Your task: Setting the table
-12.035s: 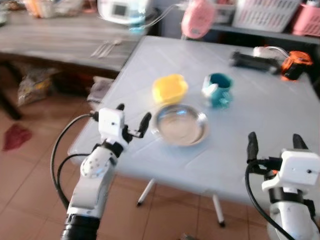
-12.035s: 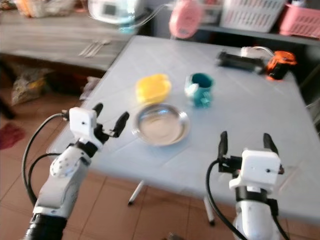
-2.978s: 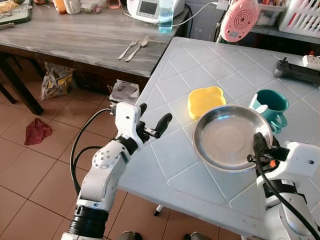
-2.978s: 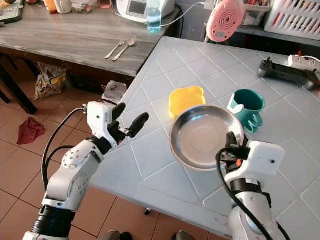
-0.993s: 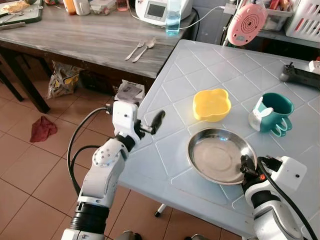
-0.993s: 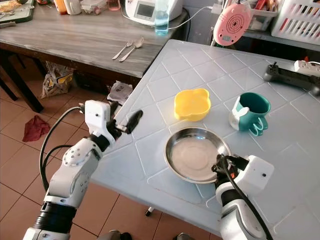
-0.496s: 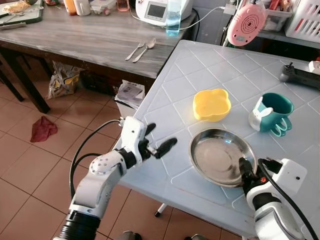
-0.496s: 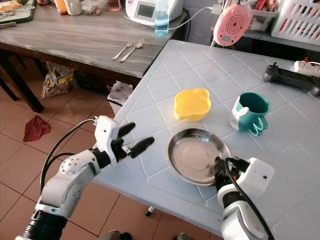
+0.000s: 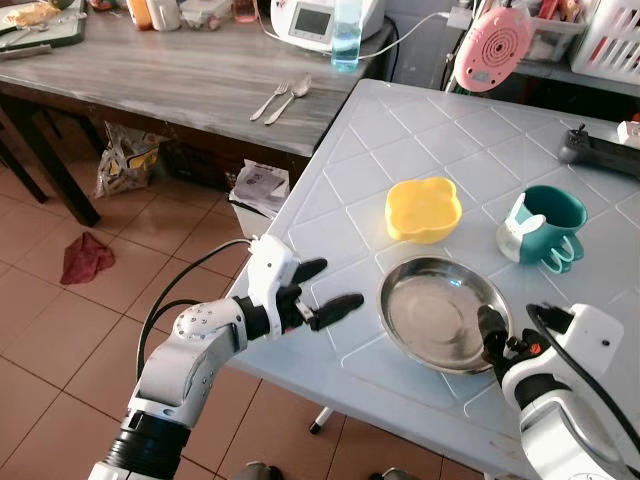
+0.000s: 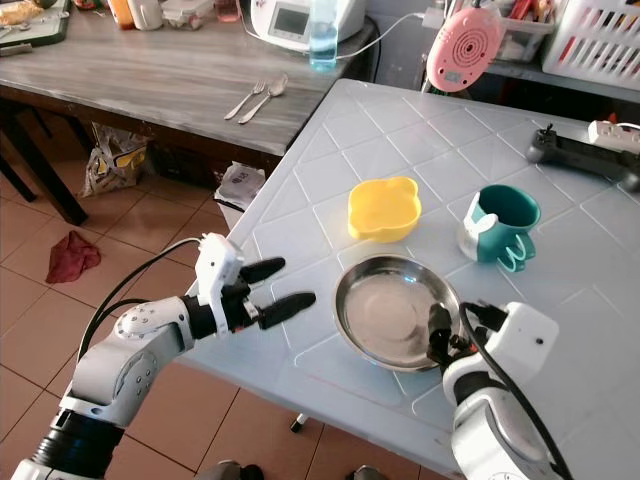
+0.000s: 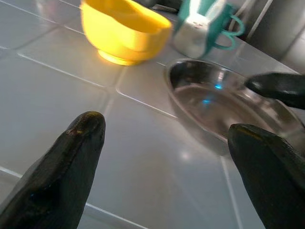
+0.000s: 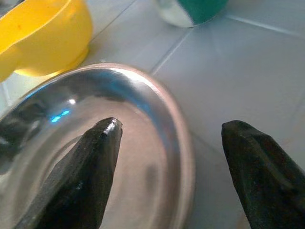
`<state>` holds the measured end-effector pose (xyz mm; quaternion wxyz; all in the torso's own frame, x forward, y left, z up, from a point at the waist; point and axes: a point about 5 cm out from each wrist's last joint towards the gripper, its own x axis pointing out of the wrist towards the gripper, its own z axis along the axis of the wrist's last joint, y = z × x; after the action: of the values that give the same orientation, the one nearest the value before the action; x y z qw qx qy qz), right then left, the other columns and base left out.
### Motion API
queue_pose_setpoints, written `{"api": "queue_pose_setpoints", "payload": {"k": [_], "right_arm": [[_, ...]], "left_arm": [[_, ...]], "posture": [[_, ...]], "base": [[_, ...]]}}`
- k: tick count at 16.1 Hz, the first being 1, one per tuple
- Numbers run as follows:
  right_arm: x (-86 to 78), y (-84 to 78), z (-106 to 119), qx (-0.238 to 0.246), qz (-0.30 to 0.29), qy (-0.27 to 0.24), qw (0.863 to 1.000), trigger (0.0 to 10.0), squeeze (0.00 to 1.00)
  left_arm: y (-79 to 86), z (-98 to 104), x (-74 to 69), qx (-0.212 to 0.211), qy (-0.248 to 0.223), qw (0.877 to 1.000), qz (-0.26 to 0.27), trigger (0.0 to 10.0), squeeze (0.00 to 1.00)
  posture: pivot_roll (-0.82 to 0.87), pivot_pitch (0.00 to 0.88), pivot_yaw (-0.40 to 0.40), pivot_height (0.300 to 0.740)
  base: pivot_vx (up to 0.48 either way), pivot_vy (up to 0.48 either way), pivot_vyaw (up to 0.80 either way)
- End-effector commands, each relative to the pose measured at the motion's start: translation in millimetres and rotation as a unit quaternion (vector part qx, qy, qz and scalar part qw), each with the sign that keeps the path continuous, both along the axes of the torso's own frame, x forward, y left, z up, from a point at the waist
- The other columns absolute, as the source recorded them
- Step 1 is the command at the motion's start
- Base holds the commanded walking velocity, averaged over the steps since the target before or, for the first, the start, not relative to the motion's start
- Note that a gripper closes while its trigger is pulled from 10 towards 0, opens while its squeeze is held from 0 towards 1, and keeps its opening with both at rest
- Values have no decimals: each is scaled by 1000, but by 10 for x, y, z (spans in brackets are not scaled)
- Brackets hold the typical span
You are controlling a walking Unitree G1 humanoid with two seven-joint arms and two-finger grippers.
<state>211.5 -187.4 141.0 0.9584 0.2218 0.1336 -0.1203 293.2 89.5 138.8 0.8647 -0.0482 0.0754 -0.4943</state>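
Plate (image 9: 442, 313), steel, lies flat near the front edge of the grey table (image 9: 400, 150), just before the yellow bowl (image 9: 424, 208) and teal mug (image 9: 545, 226). Right gripper (image 12: 164, 138) straddles its rim, fingers spread. Left gripper (image 9: 325, 288) hovers spread beside the plate's left, apart.

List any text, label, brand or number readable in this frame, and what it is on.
None can be read.
White appliance on the wooden counter: has a small screen, too small and blurred to read.
Pink round device: a small panel on its face, unreadable.
Clear bottle: no legible label.
Steel plate, yellow bowl, teal mug: no markings.
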Motion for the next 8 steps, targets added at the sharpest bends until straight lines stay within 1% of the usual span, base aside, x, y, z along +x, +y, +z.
{"api": "queue_pose_setpoints", "payload": {"k": [1,2,3,5,8], "right_arm": [[-24,17,36,6,0,4,1000,10000,1000],[-23,16,31,-1,-7,20,1000,10000,1000],[6,47,65,-3,0,26,1000,10000,1000],[46,86,102,6,4,28,1000,10000,1000],[104,77,72,7,2,47,999,10000,1000]], "left_arm": [[-23,11,-45,0,0,1000,-17,10000,0],[-34,7,-58,0,2,1000,-24,10000,0],[-43,4,-64,1,2,1000,-27,10000,0],[-46,-2,-61,2,3,1000,-28,10000,0],[-66,-9,-72,1,4,1000,-30,10000,0]], "posture": [[-32,137,-4,714],[-31,138,-4,714],[-33,141,-5,714],[-34,141,-6,714],[-31,143,-9,714]], "base": [[0,0,0],[0,0,0],[0,0,0],[0,0,0],[0,0,0]]}}
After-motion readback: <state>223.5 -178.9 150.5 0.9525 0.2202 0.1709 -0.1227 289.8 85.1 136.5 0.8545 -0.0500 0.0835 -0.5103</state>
